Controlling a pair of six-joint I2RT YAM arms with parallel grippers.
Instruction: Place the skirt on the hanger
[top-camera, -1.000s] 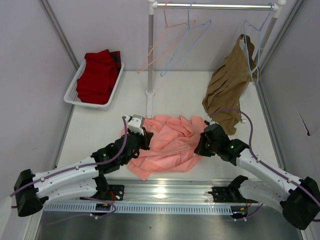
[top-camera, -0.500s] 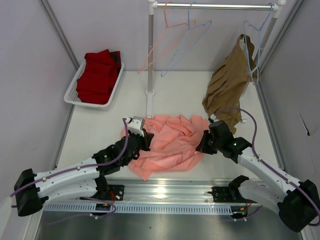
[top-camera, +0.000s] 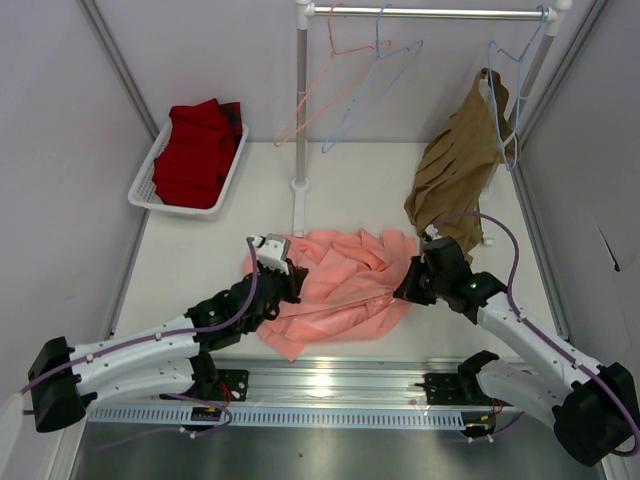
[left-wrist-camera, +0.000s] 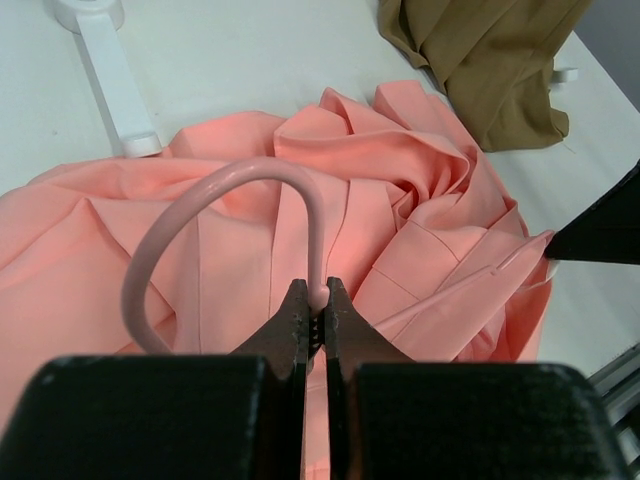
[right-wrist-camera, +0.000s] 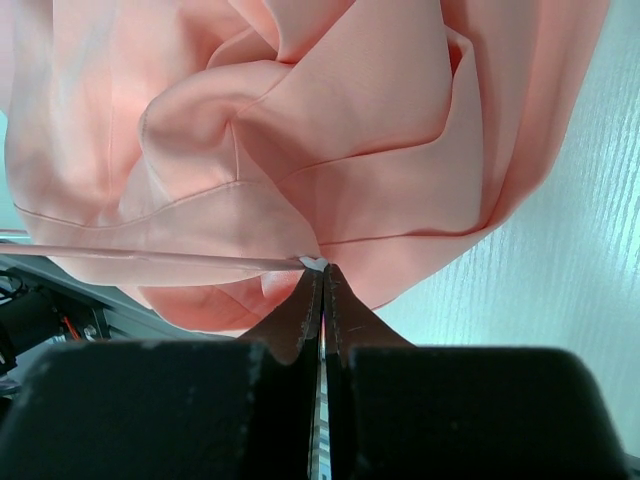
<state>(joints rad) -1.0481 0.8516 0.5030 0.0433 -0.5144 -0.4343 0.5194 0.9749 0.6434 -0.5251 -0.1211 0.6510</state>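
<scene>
The salmon-pink skirt (top-camera: 345, 275) lies crumpled on the table between my two arms, and shows up close in both wrist views (left-wrist-camera: 400, 200) (right-wrist-camera: 330, 130). My left gripper (left-wrist-camera: 318, 295) is shut on the stem of a pink hanger, whose hook (left-wrist-camera: 230, 185) curls up over the skirt. In the top view that gripper (top-camera: 290, 272) sits at the skirt's left edge and the hanger's body is hidden in the cloth. My right gripper (right-wrist-camera: 322, 268) is shut on a thin edge of the skirt, which runs taut to the left. It is at the skirt's right edge (top-camera: 405, 290).
A clothes rail (top-camera: 430, 13) on a white post (top-camera: 300, 120) crosses the back. A pink wire hanger (top-camera: 315, 95), light-blue hangers (top-camera: 375, 90) and a brown garment (top-camera: 455, 170) hang from it. A white basket (top-camera: 150, 175) with red cloth (top-camera: 200, 150) stands back left.
My right gripper has drawn a little to the right and back with the skirt's edge in it. The left gripper has barely shifted.
</scene>
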